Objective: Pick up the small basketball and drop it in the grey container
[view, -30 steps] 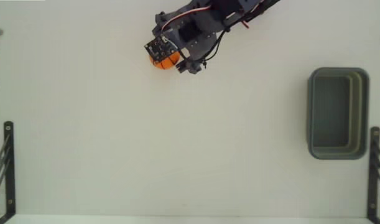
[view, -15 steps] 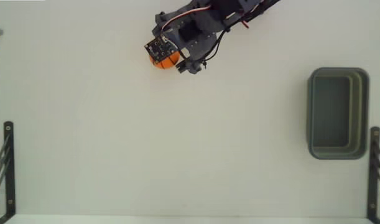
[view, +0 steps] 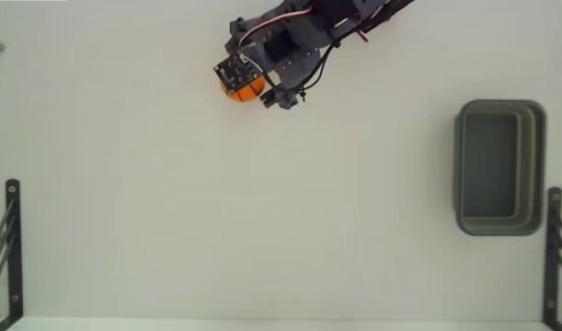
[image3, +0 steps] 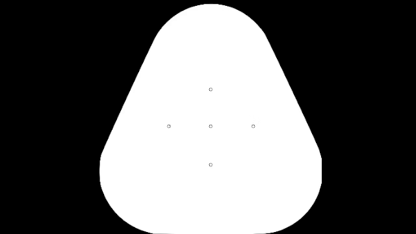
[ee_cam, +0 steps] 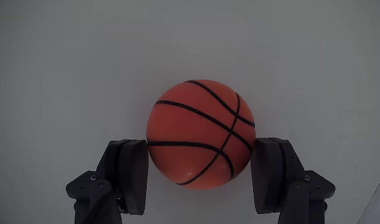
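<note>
A small orange basketball (ee_cam: 201, 132) sat on a white bench (view: 262, 211), near the top edge in the fixed view. The robot's two dark fingers (ee_cam: 126, 174) pressed against either side of the ball, apparently clamped on it. The gripper (ee_cam: 201, 177) seemed to be at the grasping step. Next would likely come lifting it and carrying it far across to the empty grey tub (view: 542, 165) at the right.

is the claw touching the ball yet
Touching. In the wrist view both fingers of the claw press against the sides of the ball, with no gap showing.
</note>
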{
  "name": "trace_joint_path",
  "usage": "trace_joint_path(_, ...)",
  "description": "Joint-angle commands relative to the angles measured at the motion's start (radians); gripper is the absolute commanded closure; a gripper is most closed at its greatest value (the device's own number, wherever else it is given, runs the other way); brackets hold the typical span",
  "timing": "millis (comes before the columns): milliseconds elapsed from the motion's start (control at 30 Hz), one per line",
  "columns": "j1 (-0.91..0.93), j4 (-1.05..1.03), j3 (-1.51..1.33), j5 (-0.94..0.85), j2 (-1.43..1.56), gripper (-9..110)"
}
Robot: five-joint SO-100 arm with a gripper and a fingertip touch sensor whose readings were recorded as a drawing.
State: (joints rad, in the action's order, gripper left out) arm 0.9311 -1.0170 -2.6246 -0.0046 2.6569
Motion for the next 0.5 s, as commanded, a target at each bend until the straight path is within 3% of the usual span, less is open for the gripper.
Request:
trace_joint_path(0, 0.023, 0.012, -0.008, 0.005, 0.031, -4)
trace_joint_path(467, 0.023, 0.012, -0.008, 0.005, 0.031, -1)
